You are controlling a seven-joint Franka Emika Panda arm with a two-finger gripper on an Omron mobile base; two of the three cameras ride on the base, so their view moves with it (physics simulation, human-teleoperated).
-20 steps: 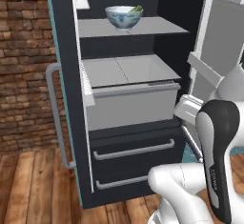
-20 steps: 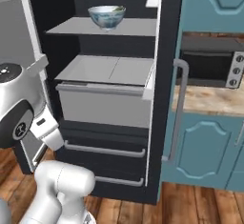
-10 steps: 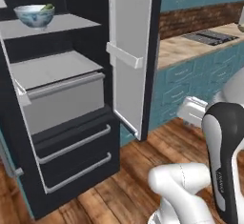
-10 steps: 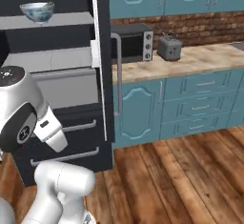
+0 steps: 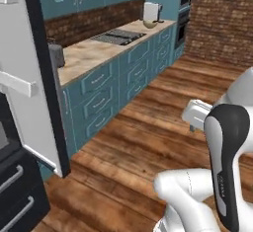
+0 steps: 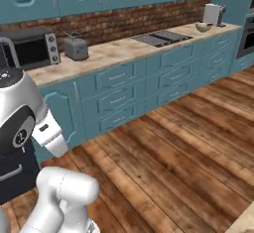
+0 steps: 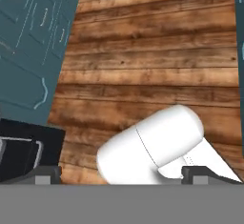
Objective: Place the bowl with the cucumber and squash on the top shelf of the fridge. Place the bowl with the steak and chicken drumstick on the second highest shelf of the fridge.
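Observation:
The fridge's open white door (image 5: 29, 78) stands at the left edge of the left base view, with dark fridge drawers (image 5: 15, 191) below it. The fridge shelves and the bowl with the cucumber and squash are out of view. A small tan bowl (image 5: 148, 24) (image 6: 202, 27) sits at the far end of the counter; what it holds is too small to tell. In the hand view my gripper (image 7: 121, 174) is open with nothing between its fingertips (image 7: 47, 173), pointing down at the wooden floor beside the fridge's dark base (image 7: 24, 151).
Teal cabinets (image 6: 124, 93) run under a long counter that carries a microwave (image 6: 27, 48), a toaster (image 6: 75, 47), a cooktop (image 6: 161, 37) and a white appliance (image 6: 213, 14). A wall oven (image 6: 245, 33) and a brick wall (image 5: 222, 19) close the far end. Wooden floor (image 6: 188, 143) lies open ahead.
The whole picture has swung right: the base has turned away from the fridge, so its shelves and the patterned bowl have slid out to the left. The gripper stays open.

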